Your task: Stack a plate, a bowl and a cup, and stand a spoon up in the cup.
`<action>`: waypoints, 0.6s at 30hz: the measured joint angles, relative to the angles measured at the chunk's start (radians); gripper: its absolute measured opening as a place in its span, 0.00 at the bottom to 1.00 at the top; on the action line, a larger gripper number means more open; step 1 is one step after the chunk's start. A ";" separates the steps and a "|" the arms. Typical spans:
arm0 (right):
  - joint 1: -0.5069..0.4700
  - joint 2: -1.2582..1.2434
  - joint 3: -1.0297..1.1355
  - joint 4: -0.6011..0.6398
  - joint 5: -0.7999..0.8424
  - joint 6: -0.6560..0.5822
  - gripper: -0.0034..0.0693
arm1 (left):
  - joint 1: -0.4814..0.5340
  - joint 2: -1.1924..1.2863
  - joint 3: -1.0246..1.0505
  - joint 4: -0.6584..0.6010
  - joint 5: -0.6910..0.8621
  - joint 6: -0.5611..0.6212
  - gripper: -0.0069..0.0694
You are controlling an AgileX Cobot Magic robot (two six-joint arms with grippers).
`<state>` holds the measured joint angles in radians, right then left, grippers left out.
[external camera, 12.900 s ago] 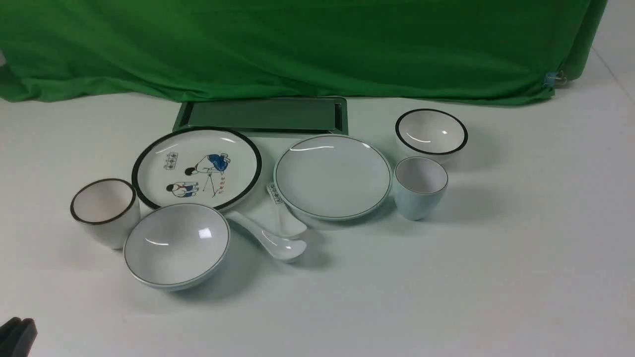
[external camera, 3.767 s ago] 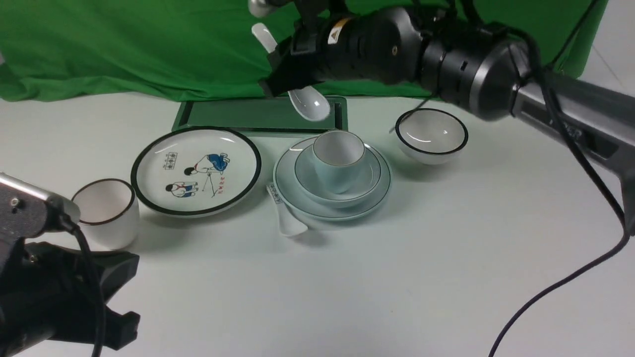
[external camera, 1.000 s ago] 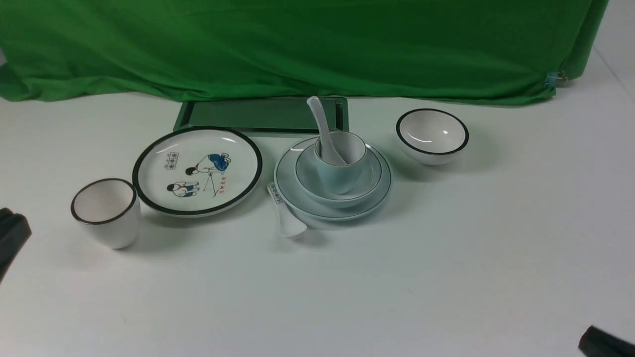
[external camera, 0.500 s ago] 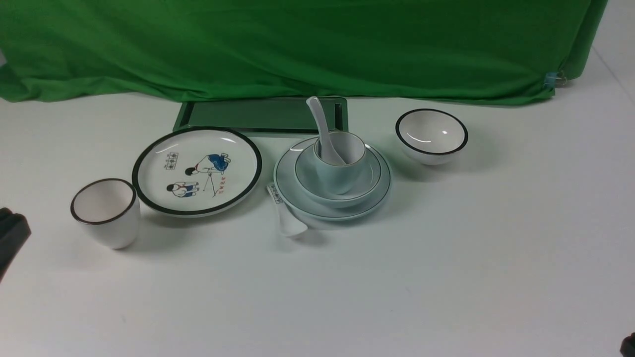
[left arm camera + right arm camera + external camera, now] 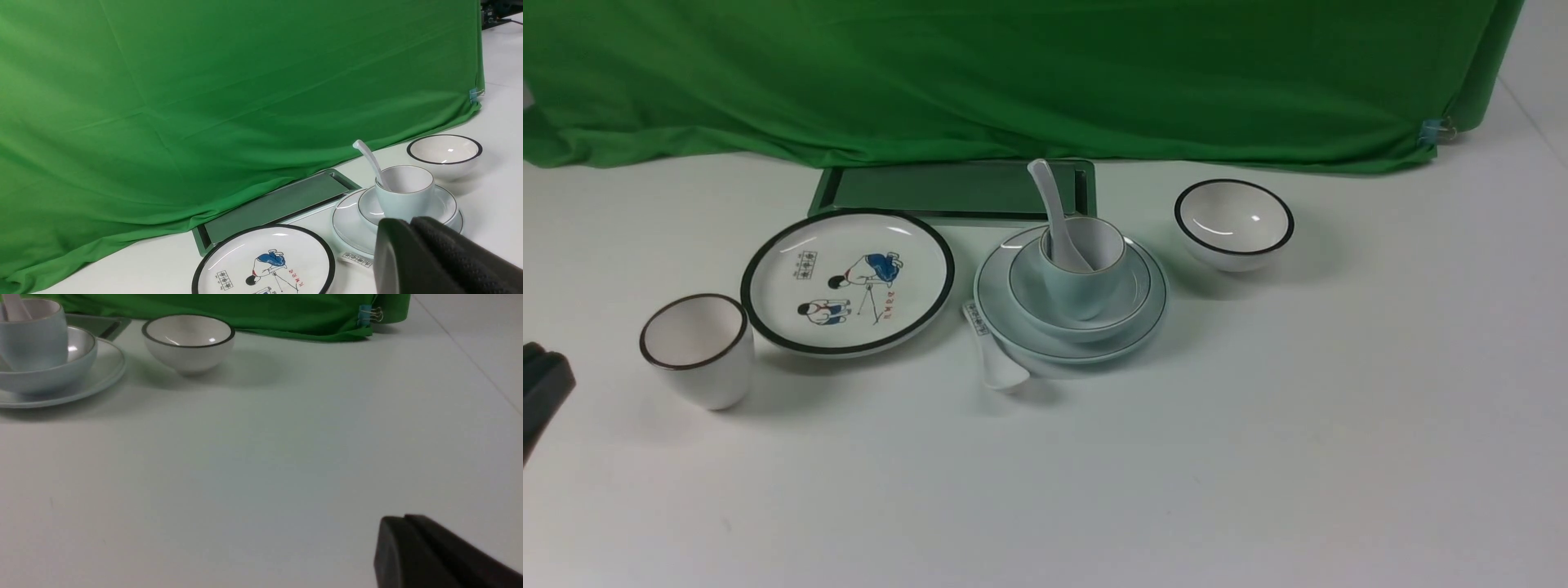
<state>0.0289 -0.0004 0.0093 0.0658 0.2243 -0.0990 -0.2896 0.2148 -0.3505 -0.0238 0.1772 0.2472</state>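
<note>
The pale blue-green plate [image 5: 1150,314] lies mid-table with the grey-blue bowl [image 5: 1134,286] on it and the pale blue cup [image 5: 1083,286] in the bowl. The plain white spoon [image 5: 1049,204] stands in the cup, handle leaning up and to the left. The stack also shows in the left wrist view [image 5: 404,196] and the right wrist view [image 5: 34,335]. My left gripper [image 5: 410,221] is shut and empty, at the table's near left edge [image 5: 539,392]. My right gripper [image 5: 404,517] is shut and empty, low over bare table, out of the front view.
A cartoon plate [image 5: 845,282] and a dark-rimmed white cup [image 5: 696,349] sit left of the stack. A printed-handle spoon [image 5: 992,355] lies against the plate's front left. A black-rimmed white bowl [image 5: 1233,222] sits to the right. A green tray [image 5: 952,189] and green cloth [image 5: 1013,73] lie behind.
The stack was built and the right arm, which held the spoon above the cup, left it standing there. In the last second the right gripper's tip slid out of the front view.
</note>
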 joint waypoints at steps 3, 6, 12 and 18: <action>0.000 0.000 0.000 0.000 0.002 -0.023 0.06 | 0.000 0.000 0.000 0.000 0.000 0.000 0.05; 0.000 0.000 0.000 0.000 0.002 -0.028 0.06 | 0.000 0.000 0.000 0.000 0.000 0.000 0.05; 0.000 0.000 0.000 0.000 0.003 -0.026 0.06 | 0.000 0.000 0.000 0.000 0.000 0.000 0.05; 0.000 0.000 0.000 0.000 0.003 -0.026 0.08 | 0.000 0.000 0.000 0.000 0.000 0.000 0.05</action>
<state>0.0289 -0.0004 0.0093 0.0658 0.2269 -0.1248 -0.2896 0.2148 -0.3505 -0.0238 0.1772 0.2472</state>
